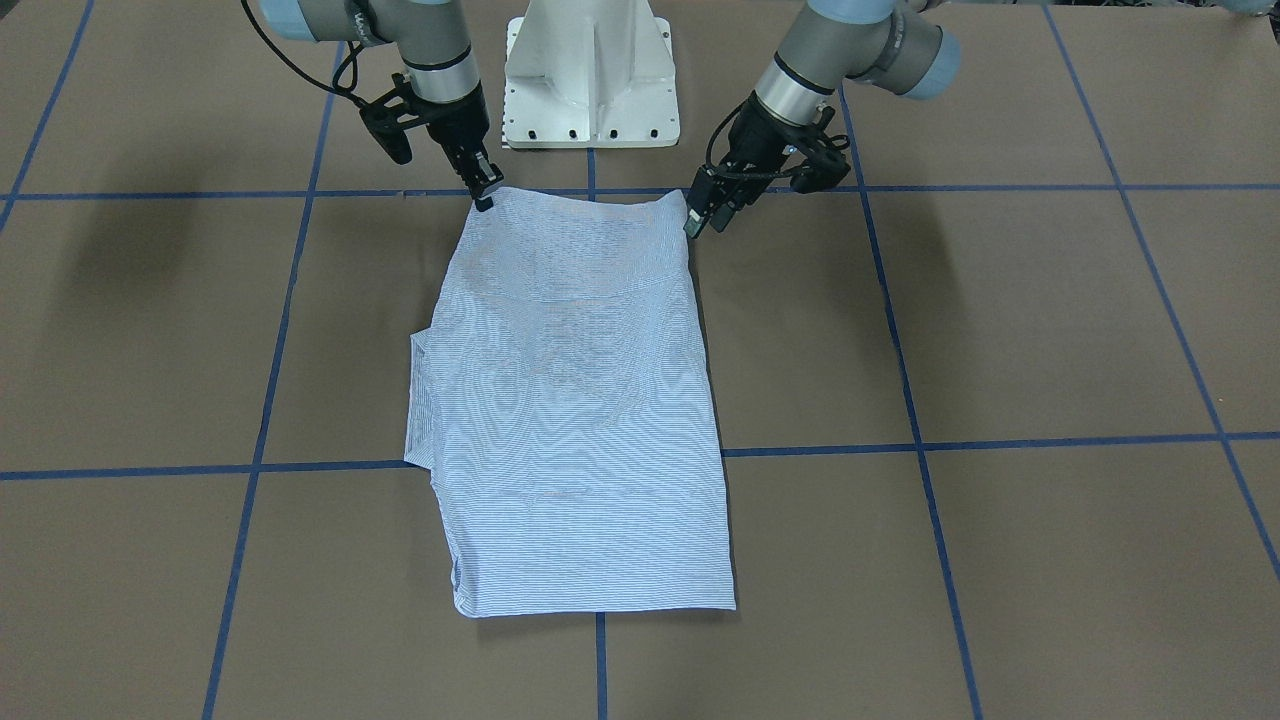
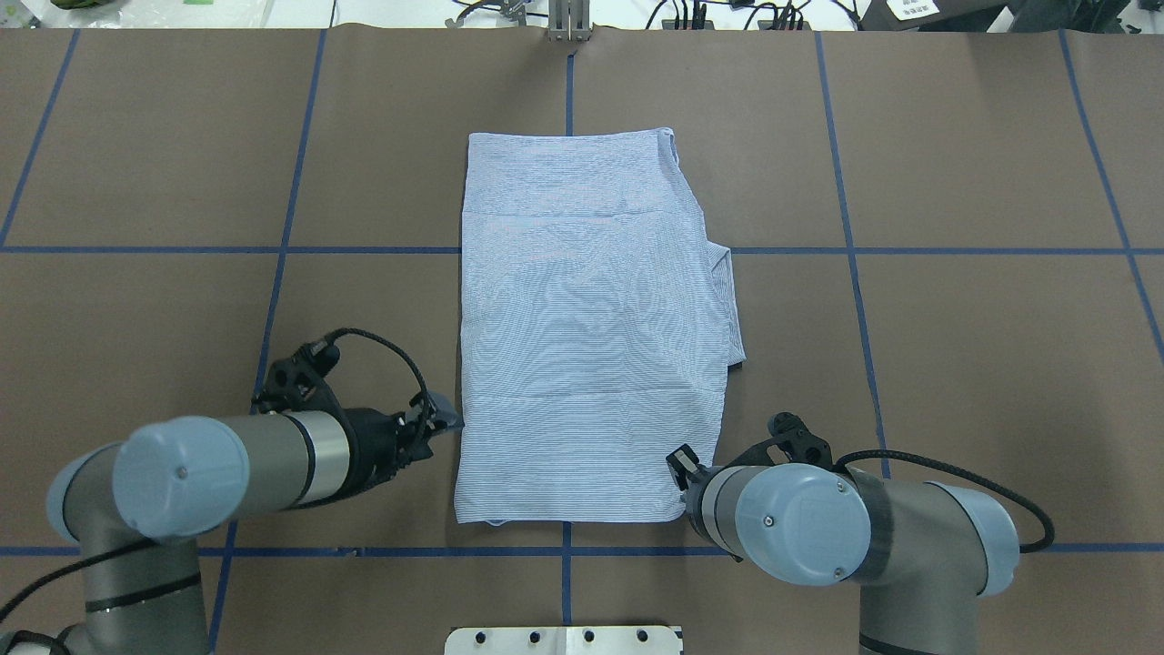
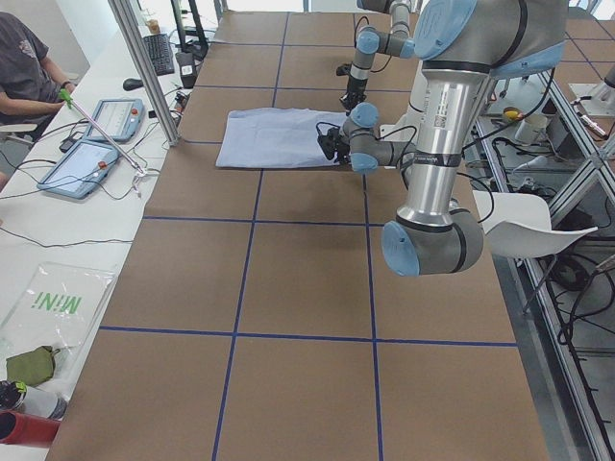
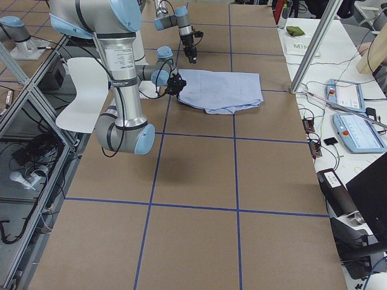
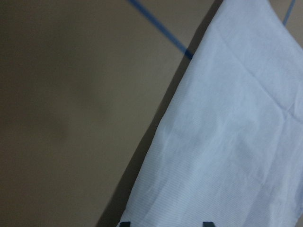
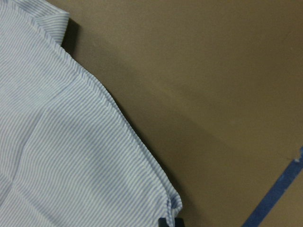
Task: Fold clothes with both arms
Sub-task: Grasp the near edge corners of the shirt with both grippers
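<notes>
The light blue-and-white striped shirt [image 1: 580, 400] lies folded into a long rectangle in the middle of the table [image 1: 1000, 320], with a bit of sleeve sticking out on one long side; it also shows in the overhead view [image 2: 591, 318]. My left gripper [image 1: 697, 218] is at the shirt's near corner on my left [image 2: 447, 420]. In the left wrist view its two fingertips [image 5: 124, 223] stand apart over the flat cloth [image 5: 227, 142], so it is open. My right gripper [image 1: 485, 195] is at the other near corner [image 2: 680, 462]. Its tips look closed on the corner's hem [image 6: 175, 203].
The white pedestal base [image 1: 590, 80] stands just behind the shirt's near edge. Blue tape lines [image 1: 920, 440] divide the brown table into squares. Tablets [image 3: 86, 163] and cables lie on the side bench, where a seated person [image 3: 19, 67] is.
</notes>
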